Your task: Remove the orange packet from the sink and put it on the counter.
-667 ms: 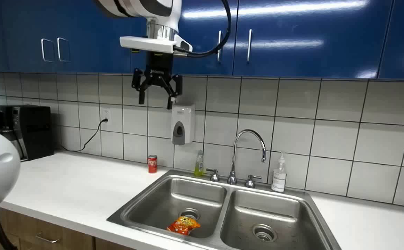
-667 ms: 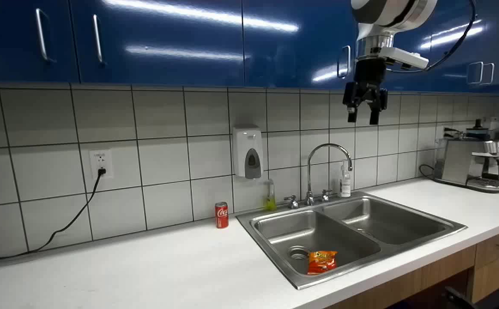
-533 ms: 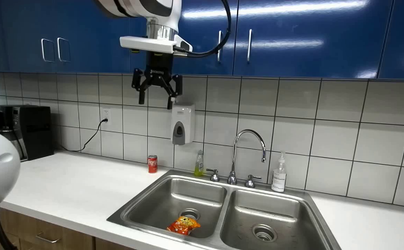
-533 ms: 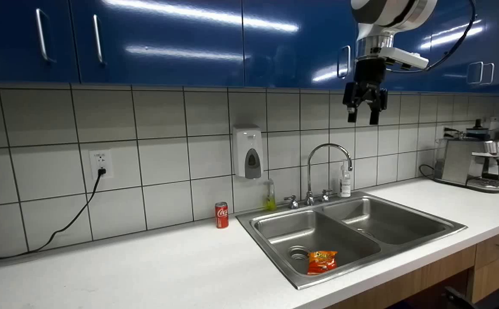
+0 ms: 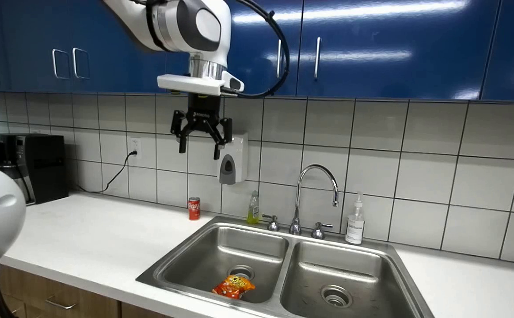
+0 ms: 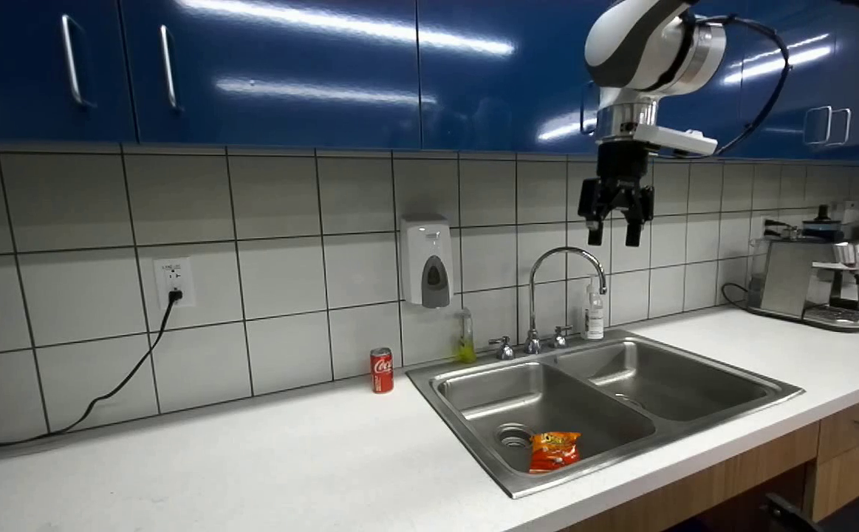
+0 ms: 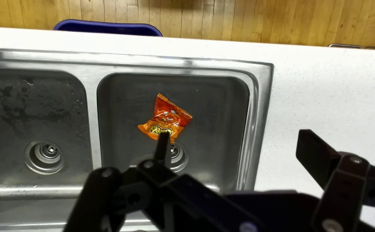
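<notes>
The orange packet [image 5: 234, 287] lies in a sink bowl beside the drain; it also shows in an exterior view [image 6: 556, 454] and in the wrist view [image 7: 166, 119]. The steel double-bowl sink [image 5: 287, 265] is set in the white counter [image 5: 93, 238], whose bare stretch also shows in an exterior view [image 6: 252, 465] and the wrist view [image 7: 322, 96]. My gripper [image 5: 199, 152] is open and empty, pointing down, high above the sink and counter; its spread fingers show in the wrist view [image 7: 234, 137]. One finger covers a bit of the packet's edge there.
A chrome faucet [image 5: 298, 198] rises behind the sink. A red can [image 5: 194, 208], a green soap bottle [image 5: 253, 210] and a clear pump bottle [image 5: 355, 225] stand along the back. A wall dispenser [image 5: 233, 163] hangs behind my gripper. Blue cabinets [image 5: 389, 53] overhang above.
My arm and gripper have moved down in both exterior views and slightly to the left in one of them. The gripper stays open. The packet has not moved.
</notes>
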`<state>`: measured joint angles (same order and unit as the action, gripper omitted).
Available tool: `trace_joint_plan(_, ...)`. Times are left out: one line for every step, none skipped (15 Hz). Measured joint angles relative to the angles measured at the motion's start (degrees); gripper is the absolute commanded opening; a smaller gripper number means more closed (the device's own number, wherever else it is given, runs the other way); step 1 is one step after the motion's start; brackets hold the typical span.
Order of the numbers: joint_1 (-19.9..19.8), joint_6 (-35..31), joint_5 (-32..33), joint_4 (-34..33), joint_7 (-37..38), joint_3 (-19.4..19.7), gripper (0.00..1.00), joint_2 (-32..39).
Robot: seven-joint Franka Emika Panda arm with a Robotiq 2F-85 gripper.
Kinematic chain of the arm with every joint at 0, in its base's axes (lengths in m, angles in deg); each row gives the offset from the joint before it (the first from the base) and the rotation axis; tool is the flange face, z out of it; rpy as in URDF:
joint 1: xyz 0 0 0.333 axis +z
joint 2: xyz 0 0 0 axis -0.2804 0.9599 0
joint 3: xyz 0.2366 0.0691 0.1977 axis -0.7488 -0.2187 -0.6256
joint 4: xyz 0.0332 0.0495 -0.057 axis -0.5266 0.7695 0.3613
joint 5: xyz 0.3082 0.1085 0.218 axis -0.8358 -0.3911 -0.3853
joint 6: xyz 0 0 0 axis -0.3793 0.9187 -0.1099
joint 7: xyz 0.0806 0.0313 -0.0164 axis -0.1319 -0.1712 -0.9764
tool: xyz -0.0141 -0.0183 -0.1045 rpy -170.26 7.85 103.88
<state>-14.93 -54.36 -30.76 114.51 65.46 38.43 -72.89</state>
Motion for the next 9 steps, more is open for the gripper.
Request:
trace_joint_plan(0.0,-1.6,0.0,0.7,0.1,-0.1,1.0,1.3)
trace_joint_plan(0.0,-3.0,0.0,1.3,0.2,-0.2,1.0,2.5)
trace_joint_plan(0.0,-4.4,0.0,1.9,0.2,-0.3,1.0,3.6)
trace_joint_plan(-0.1,-5.9,0.0,2.6,0.2,-0.4,1.0,4.8)
trace_joint_plan(-0.1,-7.1,0.0,3.1,0.3,-0.4,1.0,5.9)
trace_joint_plan(-0.2,-8.2,0.0,3.7,0.3,-0.4,1.0,6.8)
trace_joint_plan(-0.4,-9.2,0.0,4.3,0.3,-0.4,1.0,7.7)
trace_joint_plan(-0.6,-10.3,0.0,4.9,0.3,-0.4,1.0,8.5)
trace_joint_plan(-0.9,-11.4,0.0,5.5,0.3,-0.4,1.0,9.3)
